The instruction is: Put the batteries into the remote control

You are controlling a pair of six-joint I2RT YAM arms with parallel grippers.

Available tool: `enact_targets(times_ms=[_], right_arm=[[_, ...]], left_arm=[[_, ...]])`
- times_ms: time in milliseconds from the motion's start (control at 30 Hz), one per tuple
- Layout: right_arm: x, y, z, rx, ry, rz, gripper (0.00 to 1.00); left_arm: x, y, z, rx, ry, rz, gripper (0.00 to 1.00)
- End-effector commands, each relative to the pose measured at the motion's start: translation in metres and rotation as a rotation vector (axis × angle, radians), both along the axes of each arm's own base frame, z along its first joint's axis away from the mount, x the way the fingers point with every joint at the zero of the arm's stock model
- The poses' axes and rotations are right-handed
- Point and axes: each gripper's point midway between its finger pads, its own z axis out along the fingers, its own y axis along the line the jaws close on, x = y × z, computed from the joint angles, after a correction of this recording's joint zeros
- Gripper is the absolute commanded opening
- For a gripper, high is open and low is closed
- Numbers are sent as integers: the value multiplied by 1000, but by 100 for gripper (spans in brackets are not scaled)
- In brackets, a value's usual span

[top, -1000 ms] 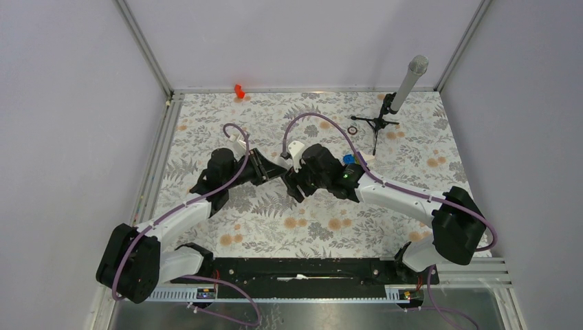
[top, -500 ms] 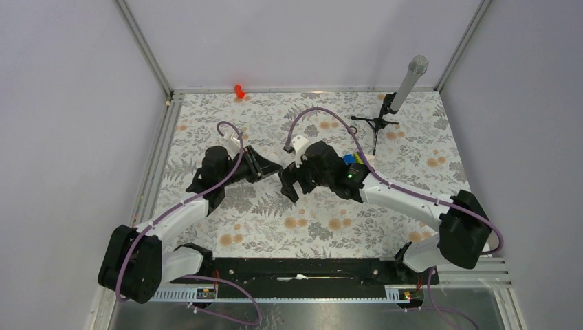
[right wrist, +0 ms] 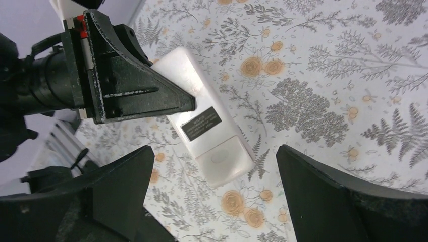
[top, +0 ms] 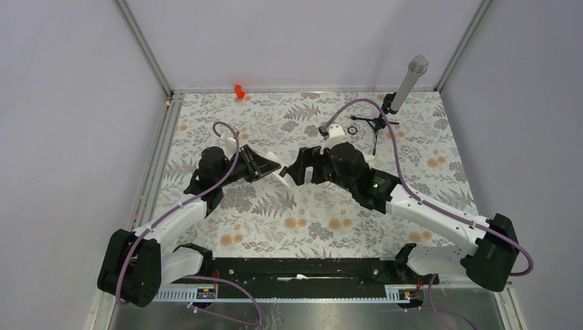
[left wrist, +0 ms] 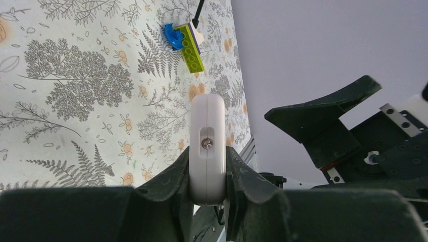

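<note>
Left gripper (left wrist: 208,157) clamps the remote control (left wrist: 207,121) edgewise, while the right gripper (right wrist: 214,154) gapes open, facing it. Blue disc (left wrist: 174,37) and green block (left wrist: 192,48) lie beyond.

Probably a lab: aluminium-framed enclosure (top: 146,51)
</note>
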Motion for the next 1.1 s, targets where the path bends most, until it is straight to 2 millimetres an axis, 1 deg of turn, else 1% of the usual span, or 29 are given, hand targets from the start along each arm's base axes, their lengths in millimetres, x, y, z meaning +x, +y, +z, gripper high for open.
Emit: enact_targets(times_ms=[0,100,167,200,300,400,500,600,833,1067], right_arm=[[-4,-4,26,231,51,-72,100],[-4,-11,15,334,201,-155,95],[-11,-7,6,399,299,-155,93],[-14,-4,5,435,331,-148,91],[-22,8,10,562,387,-99,88],[-26,15,17,629,404,-59,85],[-25,16,18,644,413,-68,78],[-23,12,17,671,418,-93,71],[-21,5,6,711,438,-133,62],[-16,-1,7,744,421,-142,50]], left_arm=[[0,0,41,-92,-111,3,0],[0,2,48,-123,-103,25,0],[0,3,53,-148,-98,36,0],[-1,3,56,-160,-95,40,0],[-2,3,62,-193,-87,47,0],[-3,4,65,-215,-77,49,0],[-4,5,69,-234,-74,55,0],[-6,5,73,-255,-64,55,0],[-13,5,84,-324,-49,35,0],[-17,8,95,-389,-47,12,0]])
